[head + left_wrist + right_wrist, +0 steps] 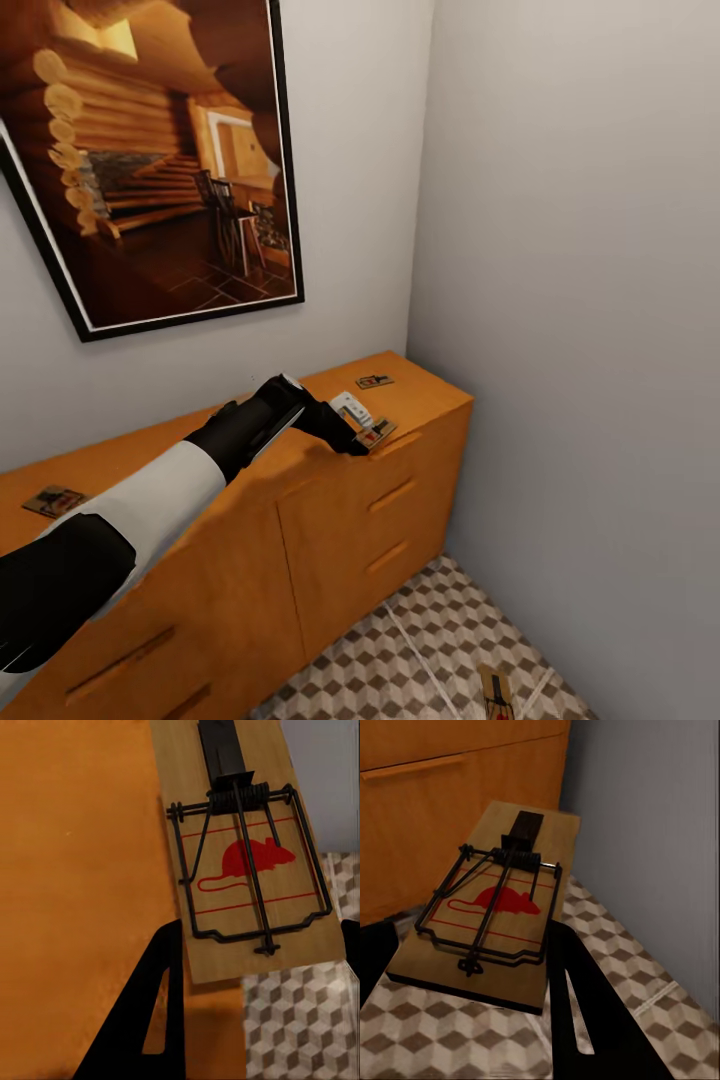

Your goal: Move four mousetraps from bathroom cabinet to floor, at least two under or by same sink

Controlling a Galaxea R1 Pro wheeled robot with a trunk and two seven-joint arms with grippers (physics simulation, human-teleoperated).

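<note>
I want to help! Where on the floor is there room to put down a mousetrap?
The tiled floor is bare between the cabinet front and the grey wall. That wall corner is tighter. The left end effector works at the cabinet's front edge.

The left arm's glossy white cylindrical sleeve [150, 505] sits between a matte black rounded shoulder segment [55, 590] toward 8 o'clock and a black tapered forearm [245, 425]; a small white block [351, 408] caps the wrist; the flat black triangular gripper fingers [146, 1020] each carry a narrow cut-out slot.
</note>
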